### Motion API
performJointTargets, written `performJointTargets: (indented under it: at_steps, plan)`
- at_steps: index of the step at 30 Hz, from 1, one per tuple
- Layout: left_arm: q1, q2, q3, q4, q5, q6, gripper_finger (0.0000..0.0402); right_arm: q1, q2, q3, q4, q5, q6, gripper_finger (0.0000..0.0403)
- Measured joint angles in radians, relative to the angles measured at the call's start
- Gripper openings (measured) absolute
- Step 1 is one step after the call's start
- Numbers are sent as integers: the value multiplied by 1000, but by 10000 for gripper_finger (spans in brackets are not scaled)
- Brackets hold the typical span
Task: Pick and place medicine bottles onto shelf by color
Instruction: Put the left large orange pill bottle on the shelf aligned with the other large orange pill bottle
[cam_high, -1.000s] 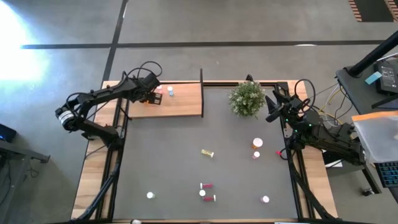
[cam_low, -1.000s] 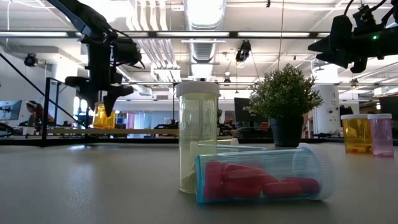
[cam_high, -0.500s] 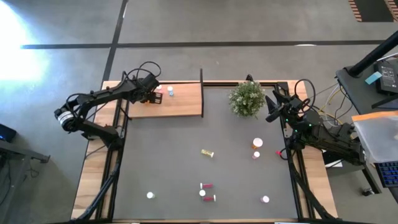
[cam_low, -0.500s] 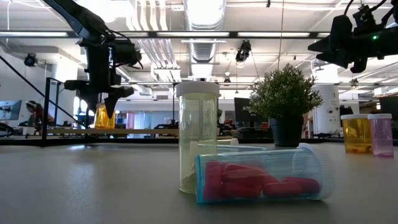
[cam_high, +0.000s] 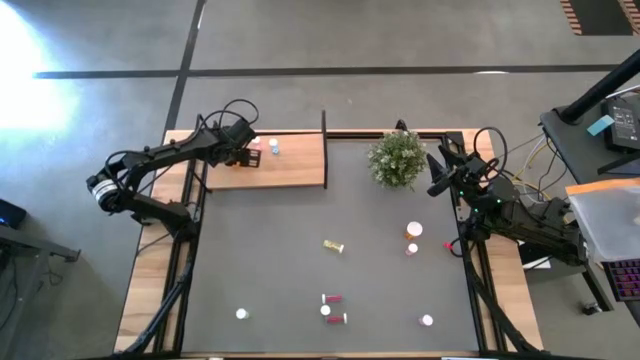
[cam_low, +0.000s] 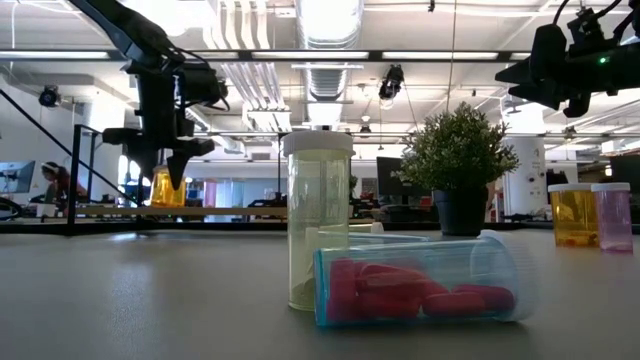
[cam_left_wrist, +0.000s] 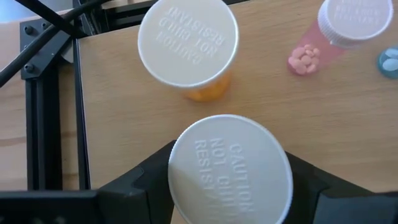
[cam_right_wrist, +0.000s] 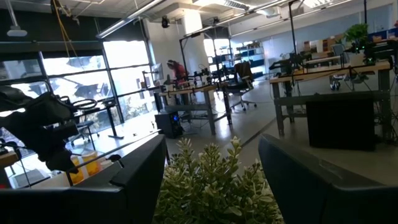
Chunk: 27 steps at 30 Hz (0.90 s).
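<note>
The shelf (cam_high: 290, 165) is a light wooden board at the table's far left. My left gripper (cam_high: 245, 155) hovers over its left part, shut on an orange medicine bottle (cam_low: 167, 188) with a white cap (cam_left_wrist: 230, 171). A second orange bottle (cam_left_wrist: 188, 46) stands on its base on the board just beyond. A pink bottle (cam_left_wrist: 336, 31) and a pale blue one (cam_left_wrist: 390, 61) stand on the board farther along. My right gripper (cam_high: 437, 170) waits open, raised at the far right beside the plant. My left gripper pinches the orange bottle between its two fingers (cam_left_wrist: 140, 186), one on either side just under the white cap (cam_left_wrist: 186, 180). The fingers come steeply from above. The bottle stands upright with its base (cam_low: 167, 205) at the shelf's level; whether it rests there I cannot tell.
A potted plant (cam_high: 397, 158) stands at the far right. Loose bottles lie on the dark mat: a yellow one (cam_high: 334, 246) mid-table, orange (cam_high: 414, 231) and red (cam_high: 411, 249) at the right, and two red ones (cam_high: 332, 298) near the front. The shelf's dark upright edge (cam_high: 324, 148) bounds its right end.
</note>
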Motion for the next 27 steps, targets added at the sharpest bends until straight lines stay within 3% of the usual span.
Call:
performJointTargets:
  at_steps: [12, 27]
  plan:
    - [2, 0, 0, 0, -4, 0, 227, 0, 0, 0, 0, 0, 0, 249]
    - [2, -51, 0, -12, -36, 10, 229, 0, 0, 0, 0, 0, 0, 249]
